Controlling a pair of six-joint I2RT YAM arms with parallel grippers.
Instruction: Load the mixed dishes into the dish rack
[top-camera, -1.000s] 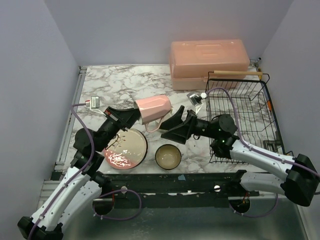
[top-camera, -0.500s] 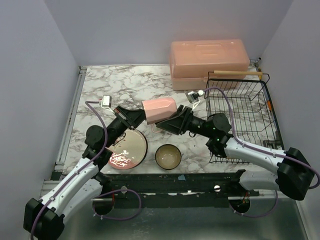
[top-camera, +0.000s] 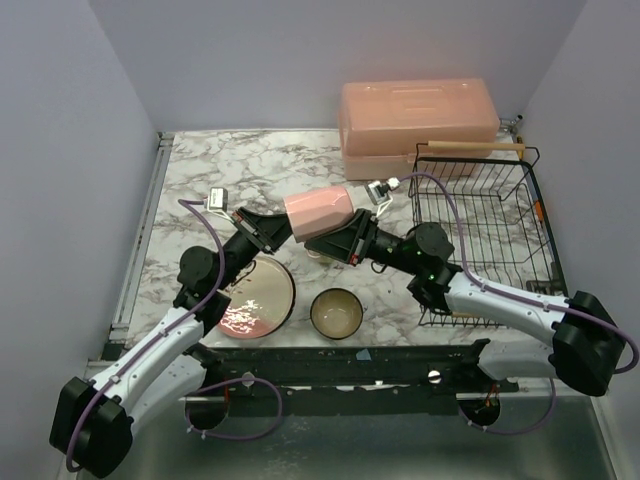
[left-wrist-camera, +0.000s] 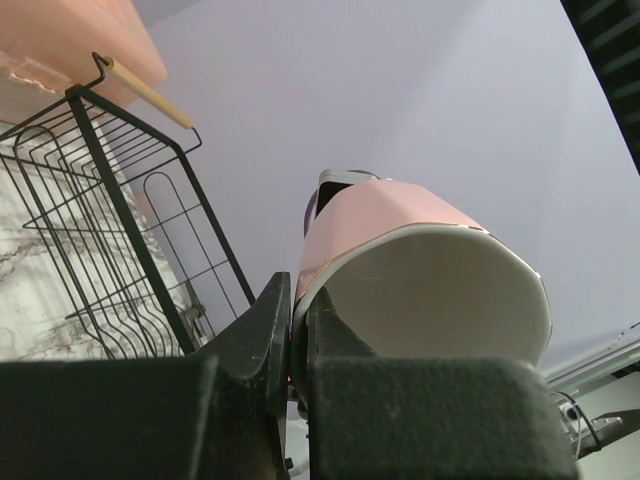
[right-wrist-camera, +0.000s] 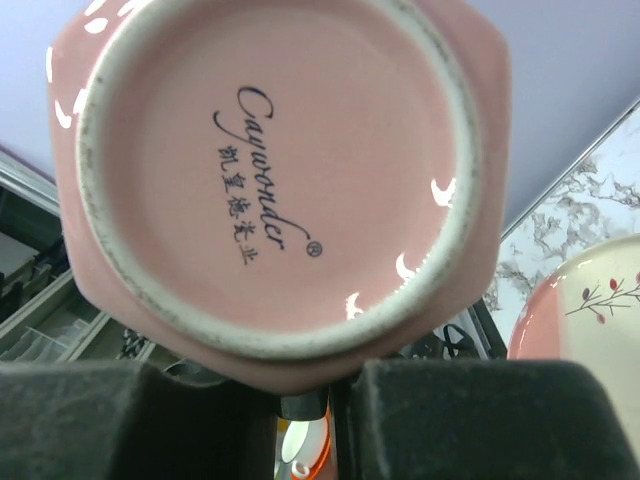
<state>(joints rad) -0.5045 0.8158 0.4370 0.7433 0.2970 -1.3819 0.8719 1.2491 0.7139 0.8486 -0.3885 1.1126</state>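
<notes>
Left of the black wire dish rack (top-camera: 487, 210) with wooden rod handles, the overhead view shows the small pink ceramic cup (top-camera: 320, 210) held sideways above the marble counter (top-camera: 250, 165) between both arms. Also left of the rack, on the counter, lie the cream-and-pink floral plate (top-camera: 250, 295) and the round cream-lined bowl (top-camera: 336, 312). No dish sits in the rack yet, so all loading remains.

Left wrist view: the left pincer (left-wrist-camera: 298, 300) is clenched on the cup's rim.

Right wrist view: the right pincer (right-wrist-camera: 300, 400) sits just under the cup's base, its jaws nearly together; whether it grips anything I cannot tell.
</notes>
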